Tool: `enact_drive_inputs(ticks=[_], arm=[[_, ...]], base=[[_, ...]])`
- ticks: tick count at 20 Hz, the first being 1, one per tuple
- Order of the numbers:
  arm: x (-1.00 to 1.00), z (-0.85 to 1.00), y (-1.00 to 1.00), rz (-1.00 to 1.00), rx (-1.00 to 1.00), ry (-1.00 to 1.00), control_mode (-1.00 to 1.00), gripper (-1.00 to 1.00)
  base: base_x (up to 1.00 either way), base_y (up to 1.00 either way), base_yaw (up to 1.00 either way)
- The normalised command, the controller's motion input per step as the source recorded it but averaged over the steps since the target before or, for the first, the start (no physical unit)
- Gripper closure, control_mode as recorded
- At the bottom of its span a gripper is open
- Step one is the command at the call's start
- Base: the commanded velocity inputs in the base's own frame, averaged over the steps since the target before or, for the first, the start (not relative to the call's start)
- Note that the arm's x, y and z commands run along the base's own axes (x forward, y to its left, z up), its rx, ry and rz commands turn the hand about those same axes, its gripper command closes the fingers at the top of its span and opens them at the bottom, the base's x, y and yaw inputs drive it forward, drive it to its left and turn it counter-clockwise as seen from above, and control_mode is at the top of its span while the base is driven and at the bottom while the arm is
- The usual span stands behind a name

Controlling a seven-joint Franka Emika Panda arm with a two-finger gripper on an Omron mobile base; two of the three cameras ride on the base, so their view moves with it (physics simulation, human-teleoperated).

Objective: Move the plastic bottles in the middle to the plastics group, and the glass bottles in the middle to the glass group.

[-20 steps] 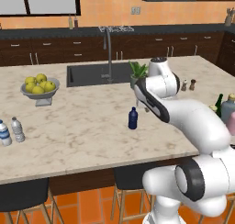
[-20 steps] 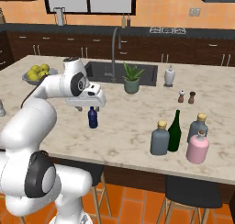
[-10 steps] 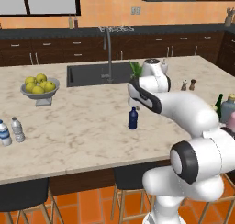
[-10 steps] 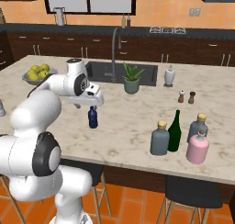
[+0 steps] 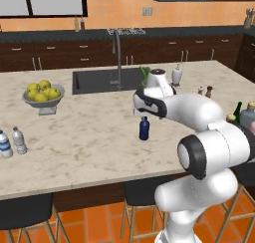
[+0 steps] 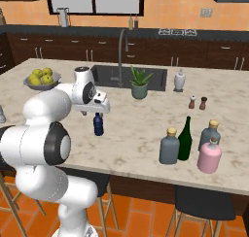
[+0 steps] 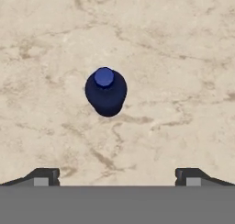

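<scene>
The hand (image 7: 117, 175) hangs spread wide near the navy bottle (image 7: 106, 92), holding nothing. The bottle stands upright on the marble counter (image 7: 183, 58), mid-island. It looks light, smooth plastic and tippy; its rounded body likely offers a safer grip than the narrow neck.

looks like the white robot arm (image 5: 199, 112) has folded in tighter over the last second, its wide-open gripper (image 6: 92, 113) now hanging near the small dark navy-blue plastic bottle (image 7: 106, 92) on the marble counter (image 5: 84, 137).
</scene>
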Motion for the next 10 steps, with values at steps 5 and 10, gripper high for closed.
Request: enact_drive_inputs(ticks=[5,10], arm=[[0.31,-0.28,0.04,0.03,0.04,0.00,-1.00,-1.00],[0.23,-0.19,0.02,0.01,0.04,-0.06,-1.00,-1.00]], base=[[0.00,0.00,0.00],[0.00,0.00,0.00]])
